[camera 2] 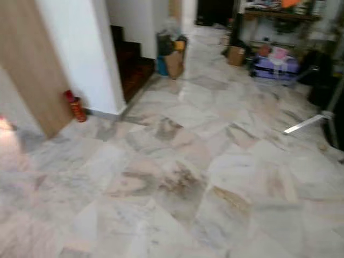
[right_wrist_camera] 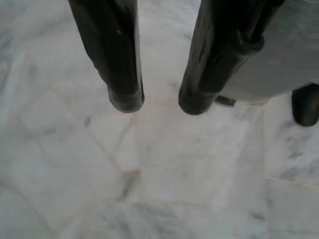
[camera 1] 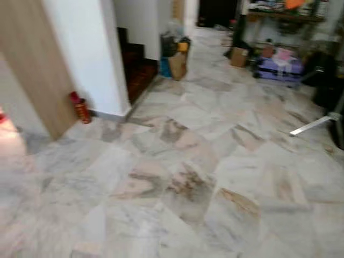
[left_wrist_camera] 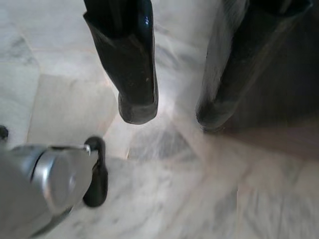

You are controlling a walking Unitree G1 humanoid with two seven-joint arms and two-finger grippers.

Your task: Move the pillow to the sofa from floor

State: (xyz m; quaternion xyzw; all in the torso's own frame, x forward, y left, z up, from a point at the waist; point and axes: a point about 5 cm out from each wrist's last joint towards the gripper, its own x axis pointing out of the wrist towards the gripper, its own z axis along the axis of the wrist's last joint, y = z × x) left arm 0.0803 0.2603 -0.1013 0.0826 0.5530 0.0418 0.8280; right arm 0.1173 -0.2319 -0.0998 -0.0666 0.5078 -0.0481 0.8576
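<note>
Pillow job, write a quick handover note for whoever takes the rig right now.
Left gripper: open, holding nothing, hanging above the marble floor.
Right gripper: open, holding nothing, also above bare floor.
Head views are blurred. Ahead lies open floor, a red canister by the white wall, bags by the dark steps, and a cluttered shelf further back.
Done: nothing; the pillow is not picked up.
Left: find the pillow and the sofa, pick the pillow up, put it on the sofa.

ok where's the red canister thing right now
The red canister stands on the marble floor on the robot's left in the head views, at the foot of the white wall, right beside the wooden panel.
</note>
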